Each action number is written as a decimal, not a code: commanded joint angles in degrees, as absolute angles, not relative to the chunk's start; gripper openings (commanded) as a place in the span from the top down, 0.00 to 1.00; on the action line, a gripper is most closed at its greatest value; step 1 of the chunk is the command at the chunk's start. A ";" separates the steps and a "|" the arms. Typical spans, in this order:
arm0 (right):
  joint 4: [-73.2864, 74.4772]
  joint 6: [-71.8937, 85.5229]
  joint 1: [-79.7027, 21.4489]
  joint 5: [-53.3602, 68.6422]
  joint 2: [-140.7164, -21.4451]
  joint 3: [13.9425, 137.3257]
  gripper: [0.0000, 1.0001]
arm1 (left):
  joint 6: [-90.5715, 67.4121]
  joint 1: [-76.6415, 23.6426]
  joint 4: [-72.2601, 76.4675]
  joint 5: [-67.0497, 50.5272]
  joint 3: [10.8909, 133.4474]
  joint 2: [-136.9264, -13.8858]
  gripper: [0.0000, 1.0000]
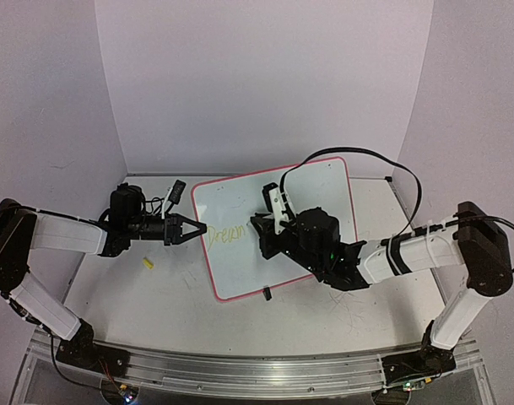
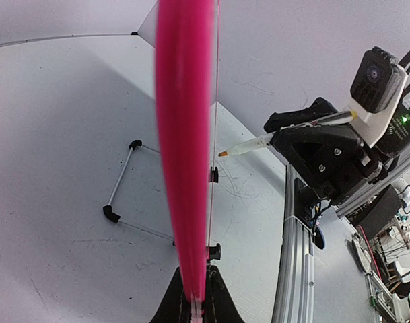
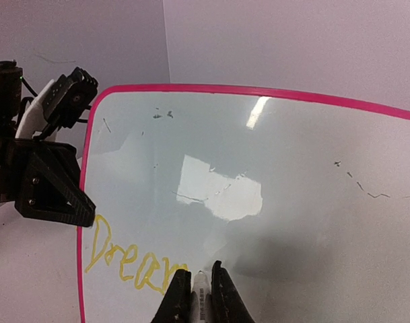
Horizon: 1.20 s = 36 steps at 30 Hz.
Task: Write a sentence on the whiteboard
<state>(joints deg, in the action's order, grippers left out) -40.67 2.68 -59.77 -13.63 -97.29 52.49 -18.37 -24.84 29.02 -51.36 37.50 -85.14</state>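
Clamps the pink left rim of the whiteboard (image 1: 324,194) in the clenched left claw (image 1: 197,229), with the board tilted on its black legs (image 2: 114,214) at the middle of the counter (image 1: 155,295). Pinches a white marker (image 2: 258,142) in the right claw (image 3: 200,274), tip at the board's face just right of the yellow sentence (image 3: 130,266). Reads only "Dream" so far, about mid-height and close to the left rim.

Top cam overhead; wrist cams close, sharing whiteboard (image 1: 321,191).
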 commanded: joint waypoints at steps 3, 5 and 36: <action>-41.58 2.90 -59.89 -15.37 -97.82 53.79 1.00 | -14.67 -26.21 27.86 -50.75 39.09 -84.73 1.00; -41.59 2.92 -59.89 -15.81 -97.85 53.85 1.00 | -14.68 -26.19 27.82 -50.77 39.12 -84.76 1.00; -40.51 4.06 -60.07 -13.52 -99.62 53.87 1.00 | -14.68 -26.19 27.60 -50.88 39.62 -84.90 1.00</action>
